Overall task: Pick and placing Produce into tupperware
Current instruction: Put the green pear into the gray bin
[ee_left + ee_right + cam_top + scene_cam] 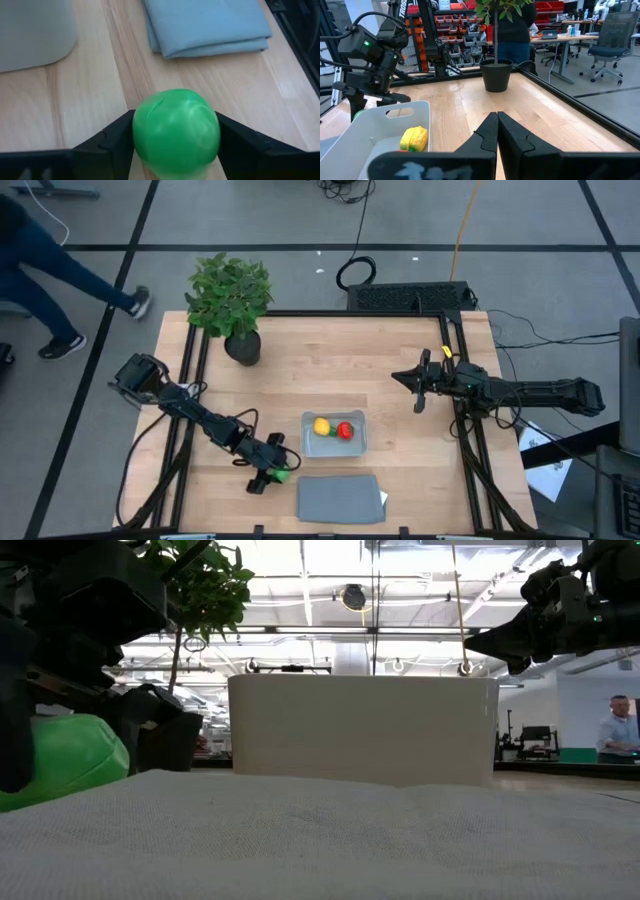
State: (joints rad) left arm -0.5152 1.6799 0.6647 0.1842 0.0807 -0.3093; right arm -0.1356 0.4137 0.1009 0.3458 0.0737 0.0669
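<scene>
My left gripper (270, 476) is low near the table's near edge, left of the tray, shut on the round green piece (176, 131), which also shows in the high view (283, 475) and the low view (60, 762). The light grey-blue tupperware tray (357, 442) sits mid-table and holds the yellow piece (321, 425) and the red piece (345, 430). The right wrist view shows the tray's rim (395, 107) and the yellow piece (414, 138). My right gripper (418, 388) hangs shut and empty above the table, right of the tray; its shut fingers show in the right wrist view (497, 125). My left gripper pinches the round green piece across its widest part (145, 127), one finger (117, 135) on each side. The fingers come from the table's left and far side, slanting low. The cloth hides the piece's underside in the low view, so I cannot tell whether it rests on the table.
A folded grey cloth (340, 498) lies by the near edge, just right of my left gripper, and fills the low view's foreground (320, 840). A leafy potted plant (232, 305) stands at the far left. Black rails (470, 440) run along the table's sides. Bare wood lies between tray and plant.
</scene>
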